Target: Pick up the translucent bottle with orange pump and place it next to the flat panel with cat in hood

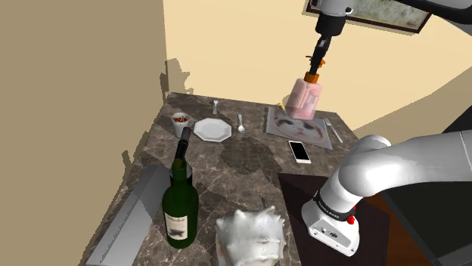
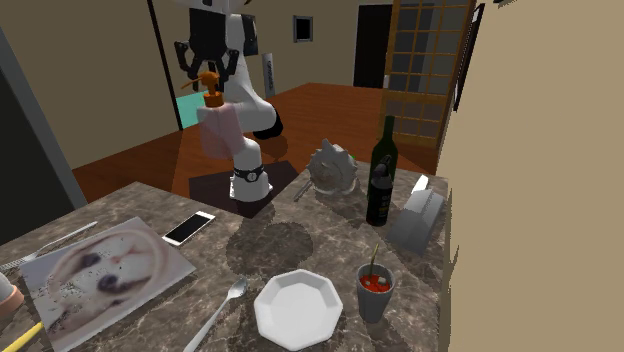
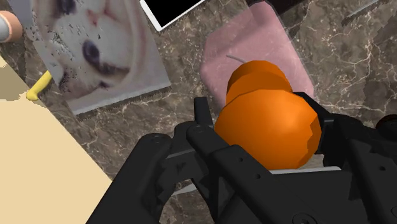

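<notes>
**Bottle airborne, claw on pump**

Claw (image 1: 317, 66) pinches the orange pump of the pinkish translucent bottle (image 1: 306, 99). The bottle hangs upright off the desk (image 1: 249, 162), upper right of the shoulder frame, just above the cat panel (image 1: 299, 127) lying flat there. Cup (image 2: 375, 292), lower right of the second exterior frame, holds red contents and a thin stem. Dark green wine bottle (image 2: 381, 175) stands upright behind it.

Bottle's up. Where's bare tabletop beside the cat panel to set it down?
The bottle should fit on bare marble between the cat panel, the spoon and the phone, widening toward the wine bottle. Crowded: a fork lies along the panel's other side.
</notes>
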You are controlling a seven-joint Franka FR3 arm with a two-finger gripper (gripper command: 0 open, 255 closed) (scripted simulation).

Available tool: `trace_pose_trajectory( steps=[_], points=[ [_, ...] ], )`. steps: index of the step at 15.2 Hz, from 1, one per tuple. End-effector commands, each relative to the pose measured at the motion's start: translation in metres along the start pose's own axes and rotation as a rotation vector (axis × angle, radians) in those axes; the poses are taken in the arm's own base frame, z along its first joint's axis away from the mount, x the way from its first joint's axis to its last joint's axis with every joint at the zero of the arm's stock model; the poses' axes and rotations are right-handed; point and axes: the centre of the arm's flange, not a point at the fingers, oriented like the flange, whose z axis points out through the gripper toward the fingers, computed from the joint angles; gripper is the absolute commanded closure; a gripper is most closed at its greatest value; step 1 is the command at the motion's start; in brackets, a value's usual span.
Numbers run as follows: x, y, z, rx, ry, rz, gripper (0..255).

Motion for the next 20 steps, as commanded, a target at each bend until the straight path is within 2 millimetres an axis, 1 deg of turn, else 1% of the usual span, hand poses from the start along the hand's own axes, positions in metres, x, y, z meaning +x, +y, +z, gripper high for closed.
trace_pose_trajectory(
  steps=[1,20],
  points=[
    [0.0,-0.001,0.011,0.0,0.0,0.0,255],
    [0.006,-0.016,0.11,0.0,0.0,0.0,255]
  ],
)
